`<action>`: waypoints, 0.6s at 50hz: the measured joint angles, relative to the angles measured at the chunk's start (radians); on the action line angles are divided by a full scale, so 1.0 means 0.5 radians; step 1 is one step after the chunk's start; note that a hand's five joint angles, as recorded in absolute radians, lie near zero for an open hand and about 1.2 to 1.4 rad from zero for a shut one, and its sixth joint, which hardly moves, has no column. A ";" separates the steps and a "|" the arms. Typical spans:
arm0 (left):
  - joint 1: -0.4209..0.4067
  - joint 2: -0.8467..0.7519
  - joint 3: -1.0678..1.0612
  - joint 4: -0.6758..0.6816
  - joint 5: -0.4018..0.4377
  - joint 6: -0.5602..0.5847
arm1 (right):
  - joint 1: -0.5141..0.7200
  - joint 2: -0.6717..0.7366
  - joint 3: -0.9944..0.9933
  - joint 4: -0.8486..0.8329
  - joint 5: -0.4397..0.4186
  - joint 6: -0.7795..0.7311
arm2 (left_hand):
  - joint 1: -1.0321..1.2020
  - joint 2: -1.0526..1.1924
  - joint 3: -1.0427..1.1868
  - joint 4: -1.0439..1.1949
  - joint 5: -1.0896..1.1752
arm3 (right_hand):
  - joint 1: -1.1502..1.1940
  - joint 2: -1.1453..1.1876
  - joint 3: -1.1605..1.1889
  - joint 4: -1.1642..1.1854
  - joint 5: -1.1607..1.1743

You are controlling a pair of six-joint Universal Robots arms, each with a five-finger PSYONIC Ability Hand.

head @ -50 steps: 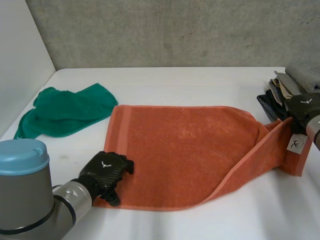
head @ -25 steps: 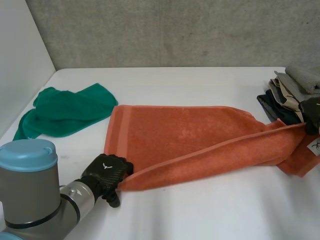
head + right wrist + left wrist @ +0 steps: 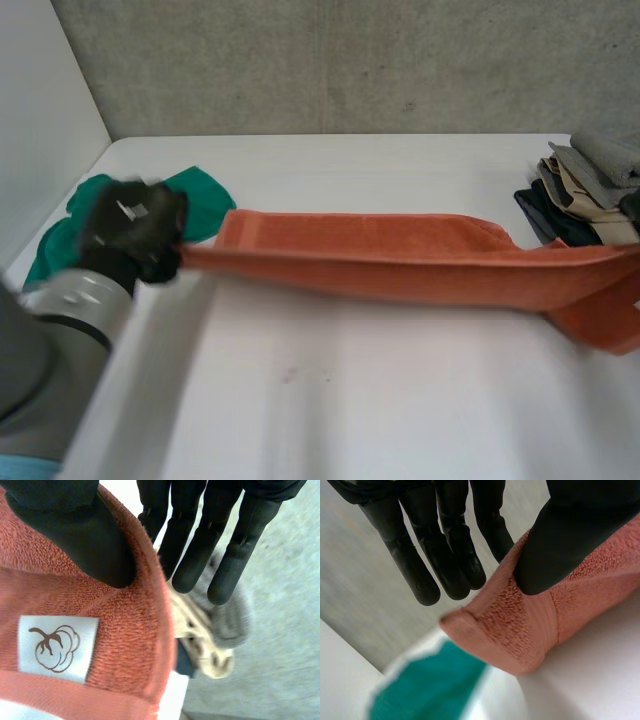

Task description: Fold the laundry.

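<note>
Left robot hand (image 3: 130, 228) pinched a corner of the orange towel (image 3: 400, 262) between thumb and fingers. Right robot hand (image 3: 75, 520) pinched the corner by the label (image 3: 57, 642). The towel hung taut between them over the counter (image 3: 330, 400), likely readied for a lengthwise fold. Green cloth (image 3: 205, 198) and folded stack (image 3: 585, 180) lay aside.

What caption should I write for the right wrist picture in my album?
Right hand pinching the orange towel near its label.
</note>
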State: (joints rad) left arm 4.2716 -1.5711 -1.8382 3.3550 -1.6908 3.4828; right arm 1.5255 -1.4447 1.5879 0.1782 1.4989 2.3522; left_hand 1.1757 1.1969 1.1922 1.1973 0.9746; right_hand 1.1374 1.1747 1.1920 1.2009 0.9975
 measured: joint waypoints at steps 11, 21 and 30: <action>0.182 0.621 0.240 -0.288 0.078 0.110 | -0.007 -0.623 -0.163 0.579 -0.134 -0.307 | 0.000 0.001 0.002 0.001 0.000 | 0.000 0.004 0.006 0.000 0.000; 0.313 0.389 0.404 -0.473 0.398 0.174 | 0.000 -0.631 -0.243 0.774 -0.259 -0.385 | 0.000 0.003 0.003 0.001 -0.001 | 0.000 0.004 0.006 0.000 0.000; 0.344 -0.415 0.638 -0.436 0.433 0.254 | 0.173 0.018 -0.334 0.454 -0.108 -0.331 | 0.000 0.003 0.004 0.008 -0.001 | 0.000 0.004 0.006 0.000 0.000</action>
State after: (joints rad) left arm 4.4436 -1.7784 -1.5191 3.1371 -1.4742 3.6097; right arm 1.6120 -1.4355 1.4209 0.4052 1.4448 2.1867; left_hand 1.1757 1.1984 1.1944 1.2010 0.9740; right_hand 1.1374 1.1770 1.1949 1.2009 0.9975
